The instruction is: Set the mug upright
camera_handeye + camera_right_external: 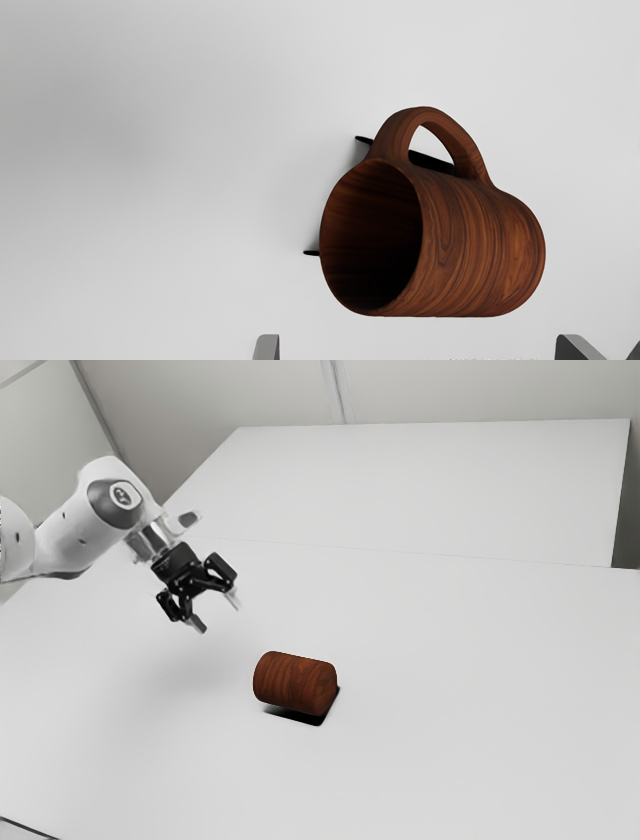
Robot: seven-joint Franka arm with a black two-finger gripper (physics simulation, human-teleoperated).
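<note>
In the exterior view, I'm seeing the mug [293,682] lying on its side on the desk [460,690], with the claw [218,614] hovering spread above and beside it, holding nothing. Desk surface is stretching around the mug, its edges lying well apart, leaving me turning room.

In the wrist view, the mouth [372,235] is gaping sideways and the handle [442,122] is jutting out. I'm judging that an off-centre squeeze risks rolling the round wall, while a fingertip catching the handle risks twisting it.
</note>
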